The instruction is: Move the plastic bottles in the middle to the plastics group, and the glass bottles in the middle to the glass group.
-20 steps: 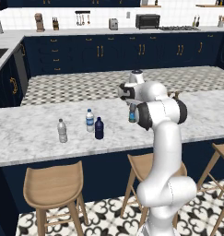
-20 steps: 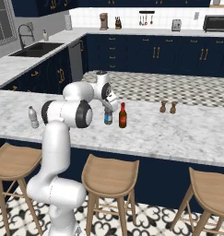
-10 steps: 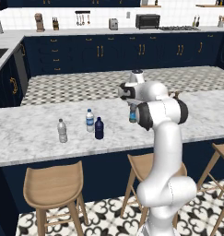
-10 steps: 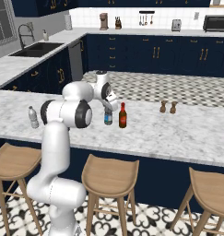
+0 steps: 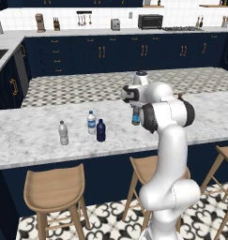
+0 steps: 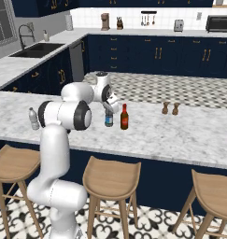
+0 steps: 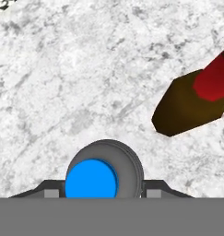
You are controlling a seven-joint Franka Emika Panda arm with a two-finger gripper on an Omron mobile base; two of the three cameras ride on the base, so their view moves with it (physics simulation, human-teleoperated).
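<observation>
Both jaws clamp the blue-capped bottle [image 7: 103, 173] mid-counter [image 6: 189, 135], amber bottle [image 6: 124, 117] just beside.

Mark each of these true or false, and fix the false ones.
1. The pincer is shut on the blue-capped bottle. True.
2. The amber bottle lies on its side. False: it stands upright on the counter, beside the blue-capped bottle.
3. The navy bottle stands beside the labelled water bottle. True.
4. The two small brown bottles stand among the water bottles. False: they stand apart, farther along the counter past the amber bottle.
5. Wooden stools stand in front of the counter. True.
</observation>
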